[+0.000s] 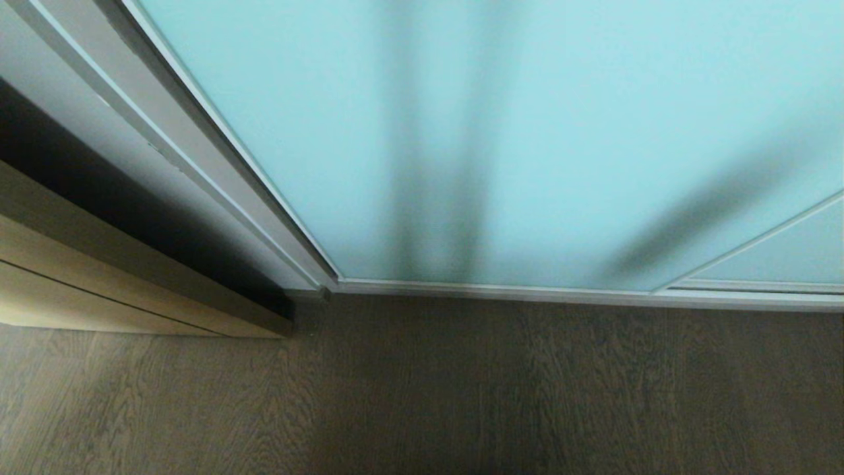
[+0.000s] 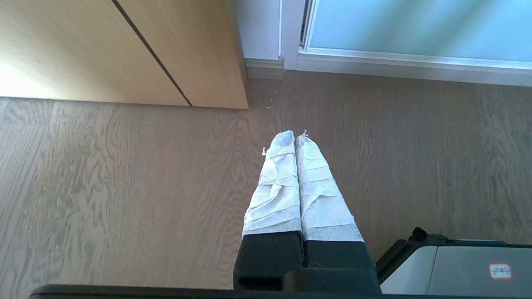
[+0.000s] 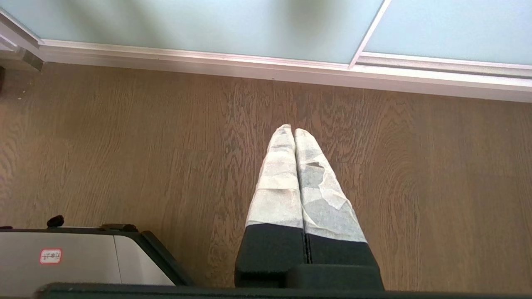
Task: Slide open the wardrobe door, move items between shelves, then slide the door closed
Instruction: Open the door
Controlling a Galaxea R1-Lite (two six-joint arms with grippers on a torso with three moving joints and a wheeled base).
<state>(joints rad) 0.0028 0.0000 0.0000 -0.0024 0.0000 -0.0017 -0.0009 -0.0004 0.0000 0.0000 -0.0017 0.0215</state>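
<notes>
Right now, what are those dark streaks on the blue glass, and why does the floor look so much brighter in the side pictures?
Head view: soft dark bands on the frosted sliding wardrobe door, shadows or something behind it, I cannot tell; the floor is dim. Left wrist view: bright light washes out the tan wooden panel beyond the shut left tool. Right wrist view: evenly lit floor, right tool shut.

Closed sliding wardrobe door [image 1: 527, 132] blocks the wardrobe.

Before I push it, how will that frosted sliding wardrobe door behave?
The sliding wardrobe door looks rigid: a glass panel in a slim metal frame, so probably heavy. Its frosted face offers no visible handle, so taped fingers may slip. It sits in a floor track, so it should slide sideways, not swing.
</notes>
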